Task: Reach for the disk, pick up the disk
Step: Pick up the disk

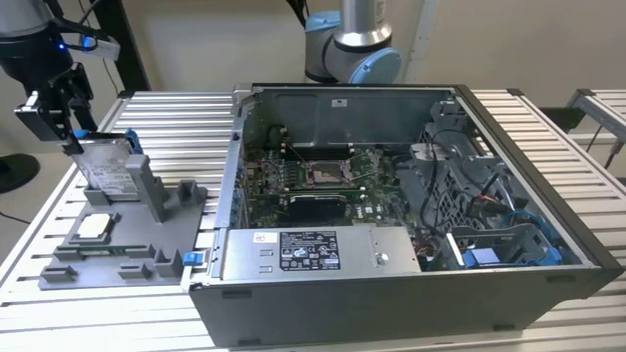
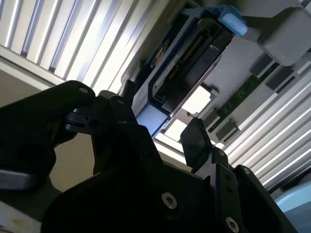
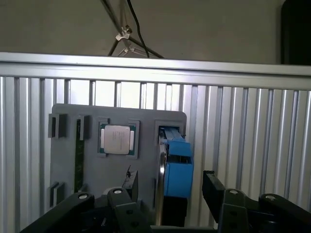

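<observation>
The disk (image 1: 105, 167) stands on edge in a slot of the grey holder (image 1: 146, 242) at the exterior view's left, its white label facing outward. In both wrist views its blue rail (image 3: 178, 167) runs between my two black fingers. My gripper (image 1: 64, 121) hangs just above the disk's upper end, open. One fingertip (image 3: 130, 182) lies on one side of the disk and the other fingertip (image 3: 212, 184) on the far side, with gaps to both. In the second wrist view the disk (image 2: 192, 60) stretches away from my gripper (image 2: 163, 116).
The holder also carries a small square silver chip (image 3: 117, 138) and a green memory stick (image 3: 77, 155). An open computer case (image 1: 411, 205) with a grey labelled metal box (image 1: 313, 253) stands at the exterior view's right. All of it rests on a slatted aluminium table (image 1: 186, 110).
</observation>
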`<state>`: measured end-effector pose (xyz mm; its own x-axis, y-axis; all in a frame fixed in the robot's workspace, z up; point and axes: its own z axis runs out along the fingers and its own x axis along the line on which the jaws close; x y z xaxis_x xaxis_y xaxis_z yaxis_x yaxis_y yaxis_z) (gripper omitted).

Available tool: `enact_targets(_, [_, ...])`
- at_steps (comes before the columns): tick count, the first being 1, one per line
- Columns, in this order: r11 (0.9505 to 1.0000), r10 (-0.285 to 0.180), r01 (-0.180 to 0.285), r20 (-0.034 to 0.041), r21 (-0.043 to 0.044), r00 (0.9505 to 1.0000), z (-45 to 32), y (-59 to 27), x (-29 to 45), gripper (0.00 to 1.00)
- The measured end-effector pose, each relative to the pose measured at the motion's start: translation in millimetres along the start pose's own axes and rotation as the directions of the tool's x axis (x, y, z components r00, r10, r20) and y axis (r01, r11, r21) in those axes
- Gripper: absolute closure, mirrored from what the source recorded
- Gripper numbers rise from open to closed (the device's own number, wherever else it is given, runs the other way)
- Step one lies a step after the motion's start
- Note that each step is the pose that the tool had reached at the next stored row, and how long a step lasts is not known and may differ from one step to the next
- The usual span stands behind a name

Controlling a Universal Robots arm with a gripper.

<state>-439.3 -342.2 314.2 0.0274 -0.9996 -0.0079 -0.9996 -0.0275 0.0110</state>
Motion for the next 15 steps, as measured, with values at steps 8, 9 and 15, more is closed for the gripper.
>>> enact_targets(8, [1.0, 0.0, 0.0, 0.0, 0.0, 1.0, 3.1, 0.0, 0.0, 0.0])
enact_targets(9, [1.0, 0.0, 0.0, 0.0, 0.0, 1.0, 3.6, 0.0, 0.0, 0.0])
enact_targets(15, [1.0, 0.0, 0.0, 0.0, 0.0, 1.0, 6.4, -0.1, 0.1, 0.0])
